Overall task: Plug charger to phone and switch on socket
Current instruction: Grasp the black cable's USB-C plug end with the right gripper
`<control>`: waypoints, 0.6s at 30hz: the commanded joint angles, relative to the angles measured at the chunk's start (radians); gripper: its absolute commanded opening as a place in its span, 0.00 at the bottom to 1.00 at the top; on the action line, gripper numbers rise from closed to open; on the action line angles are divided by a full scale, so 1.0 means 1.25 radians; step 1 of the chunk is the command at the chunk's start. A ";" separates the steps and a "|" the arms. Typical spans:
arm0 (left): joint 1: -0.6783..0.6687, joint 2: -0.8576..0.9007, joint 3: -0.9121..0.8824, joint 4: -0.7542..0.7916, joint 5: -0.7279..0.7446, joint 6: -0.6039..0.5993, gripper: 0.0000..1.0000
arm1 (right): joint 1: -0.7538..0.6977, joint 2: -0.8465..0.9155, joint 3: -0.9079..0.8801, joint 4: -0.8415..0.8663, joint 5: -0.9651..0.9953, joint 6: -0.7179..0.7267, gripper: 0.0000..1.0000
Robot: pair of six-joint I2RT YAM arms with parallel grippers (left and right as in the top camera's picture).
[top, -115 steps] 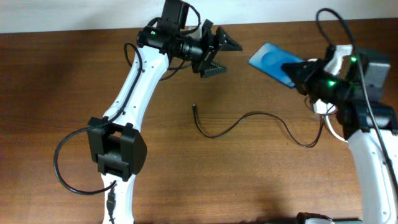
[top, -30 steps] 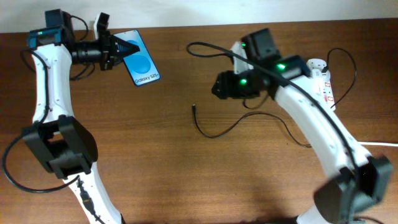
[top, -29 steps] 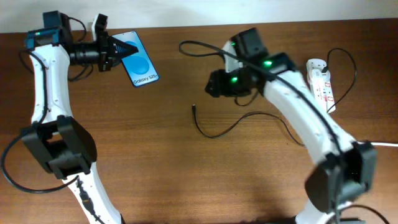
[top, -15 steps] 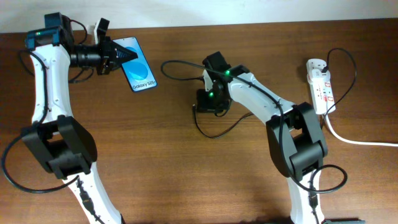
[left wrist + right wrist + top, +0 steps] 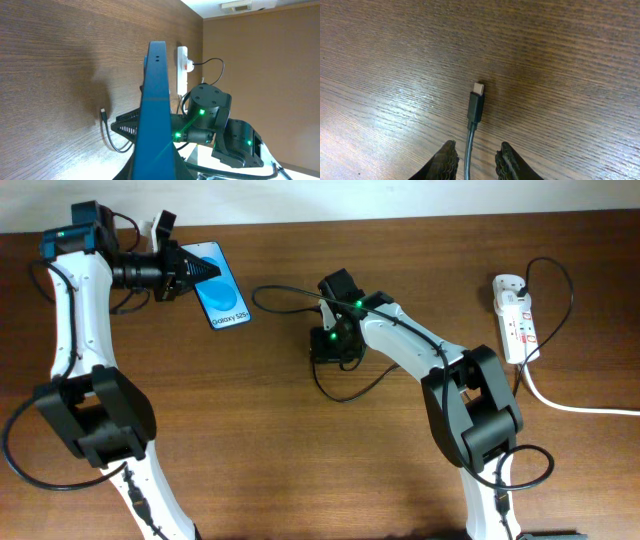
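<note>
My left gripper is shut on the phone, holding it above the table's far left, blue screen up. In the left wrist view the phone stands edge-on between the jaws of the left gripper. The charger is a thin black cable curving across the table's middle. Its connector tip lies flat on the wood. My right gripper is low over it and open, its fingers on either side of the cable just behind the tip, with a gap on each side. The socket lies at the far right.
A thick white cord runs from the socket off the right edge, and a thin black lead loops above the socket. The right arm stretches over the table's middle. The socket also shows in the left wrist view.
The right arm has swung left and down onto the charger's tip, and its jaws have opened around the cable. The left gripper still holds the phone, barely moved.
</note>
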 commanded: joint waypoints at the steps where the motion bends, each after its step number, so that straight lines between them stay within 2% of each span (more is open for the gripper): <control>1: 0.006 -0.008 0.009 -0.006 0.021 0.016 0.00 | 0.007 0.015 -0.008 0.011 0.010 -0.002 0.31; 18: 0.006 -0.008 0.009 -0.025 0.021 0.016 0.00 | 0.036 0.044 -0.008 0.026 0.031 0.013 0.30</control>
